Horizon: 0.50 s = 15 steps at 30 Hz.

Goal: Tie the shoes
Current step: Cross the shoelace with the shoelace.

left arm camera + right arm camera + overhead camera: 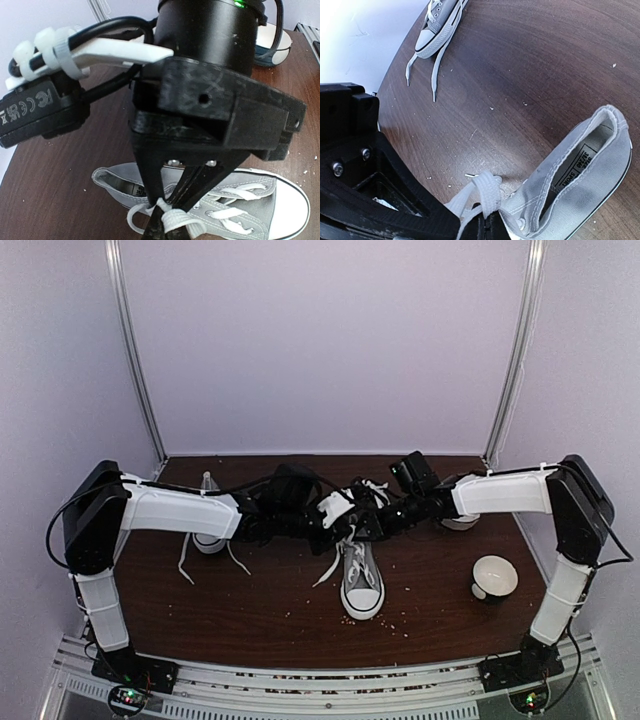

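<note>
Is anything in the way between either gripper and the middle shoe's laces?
Nothing visible. The left gripper and right gripper each pinch a lace at the middle shoe collar. The other shoe and the white bowl lie well aside.

Top external: high, behind arm bases, faces forward and down, far out, whole table (pixel 250 625) in frame.
Left wrist: close, looks down along left gripper (pixel 167 225) onto centre shoe (pixel 260 207).
Right wrist: close, low over tabletop, past right gripper (pixel 482 227); far shoe (pixel 437 22) at top.
Centre shoe in all three views; far shoe in top and right wrist.
</note>
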### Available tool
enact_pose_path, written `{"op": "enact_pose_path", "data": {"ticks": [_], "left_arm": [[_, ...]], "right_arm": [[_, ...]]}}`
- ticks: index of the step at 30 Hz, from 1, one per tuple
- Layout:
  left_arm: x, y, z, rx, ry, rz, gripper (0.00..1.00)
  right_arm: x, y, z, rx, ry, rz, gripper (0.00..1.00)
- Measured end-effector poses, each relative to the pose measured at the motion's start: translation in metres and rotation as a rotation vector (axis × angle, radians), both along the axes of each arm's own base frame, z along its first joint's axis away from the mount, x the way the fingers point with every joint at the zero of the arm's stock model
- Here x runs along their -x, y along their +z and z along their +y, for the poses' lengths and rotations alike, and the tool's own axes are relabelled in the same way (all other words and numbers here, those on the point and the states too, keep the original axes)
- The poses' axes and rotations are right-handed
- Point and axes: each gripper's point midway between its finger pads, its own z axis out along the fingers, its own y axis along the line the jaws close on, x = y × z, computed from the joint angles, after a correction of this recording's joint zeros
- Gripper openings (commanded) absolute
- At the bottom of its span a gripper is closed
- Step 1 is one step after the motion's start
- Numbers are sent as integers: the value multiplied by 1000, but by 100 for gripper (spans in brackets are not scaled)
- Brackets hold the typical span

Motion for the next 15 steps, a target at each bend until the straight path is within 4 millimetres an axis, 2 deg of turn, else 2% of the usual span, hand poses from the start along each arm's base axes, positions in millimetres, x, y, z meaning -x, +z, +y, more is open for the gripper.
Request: {"op": "enact_pose_path", "data": {"ticks": [9, 15], "left_arm": [[0, 5, 4, 6, 8, -18, 0], [0, 9, 3, 14, 5, -23, 0]], "right_arm": [[-21, 10, -11, -52, -59, 14, 0], [-30, 20, -8, -101, -84, 2, 0]]}}
